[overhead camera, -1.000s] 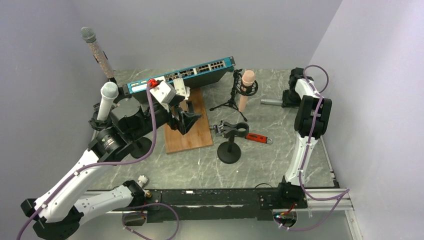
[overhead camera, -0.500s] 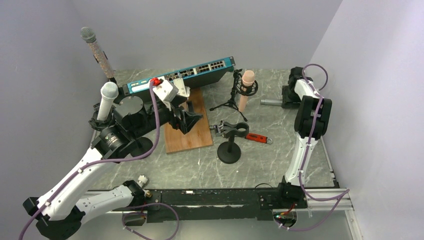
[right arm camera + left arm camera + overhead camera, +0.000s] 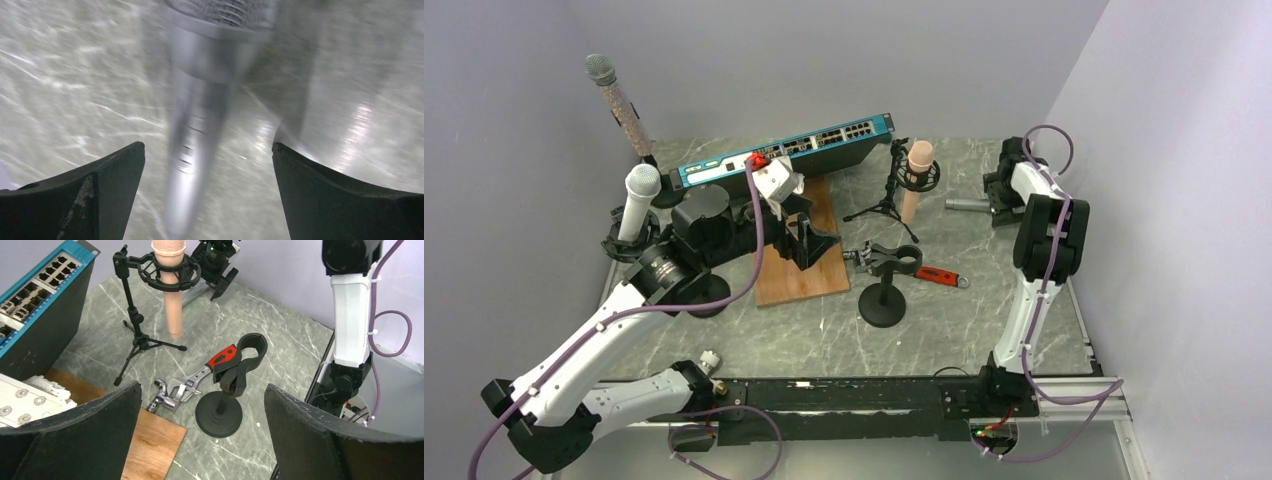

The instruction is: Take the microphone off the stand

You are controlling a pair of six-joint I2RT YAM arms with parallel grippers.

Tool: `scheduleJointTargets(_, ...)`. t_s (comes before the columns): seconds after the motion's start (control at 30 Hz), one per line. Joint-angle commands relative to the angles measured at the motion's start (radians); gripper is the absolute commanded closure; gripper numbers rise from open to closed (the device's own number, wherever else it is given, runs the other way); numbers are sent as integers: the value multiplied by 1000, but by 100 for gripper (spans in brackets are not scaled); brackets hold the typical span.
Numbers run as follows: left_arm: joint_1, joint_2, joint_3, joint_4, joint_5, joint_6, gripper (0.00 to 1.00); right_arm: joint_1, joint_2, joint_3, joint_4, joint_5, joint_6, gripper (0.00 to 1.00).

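Note:
A silver microphone (image 3: 964,204) lies flat on the marble table at the far right. In the right wrist view it is a blurred silver microphone (image 3: 197,130) between the fingers, touching neither. My right gripper (image 3: 996,193) stands open right at its handle end. An empty black stand (image 3: 883,290) with a round base and a clip on top is at the table's middle; it also shows in the left wrist view as the same stand (image 3: 235,375). My left gripper (image 3: 812,240) hovers open over the wooden board (image 3: 796,275), left of that stand, holding nothing.
A pink microphone (image 3: 914,180) hangs in a tripod shock mount. A white microphone (image 3: 637,200) and a glittery one (image 3: 614,100) stand in holders at the left. A blue network switch (image 3: 804,145) lies at the back. A red-handled wrench (image 3: 939,276) lies behind the empty stand.
My right gripper has opened wide and let go of the silver microphone, which stays on the table. My left arm has shifted right over the wooden board.

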Motion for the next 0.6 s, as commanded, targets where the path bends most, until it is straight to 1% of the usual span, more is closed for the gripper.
scheduleJointTargets(0.0, 3, 7, 17, 39, 48, -3, 4, 12, -202, -145, 39, 47, -143, 0)
scheduleJointTargets(0.1, 4, 26, 33, 20, 48, 0, 5, 20, -352, -292, 162, 44, -254, 0)
scheduleJointTargets(0.23, 4, 20, 8, 49, 45, 2, 3, 58, -549, -467, 263, 47, -436, 0)
scheduleJointTargets(0.33, 5, 32, 22, 34, 43, 6, 3, 107, -668, -569, 288, 44, -552, 0)
scheduleJointTargets(0.43, 4, 36, 13, 37, 34, 10, 2, 164, -759, -648, 275, 37, -666, 0)
scheduleJointTargets(0.53, 5, 52, 18, 28, 20, 17, 2, 245, -866, -720, 301, -19, -804, 0)
scheduleJointTargets(0.57, 4, 59, 25, 20, 26, 16, 2, 266, -900, -745, 309, -27, -818, 0)
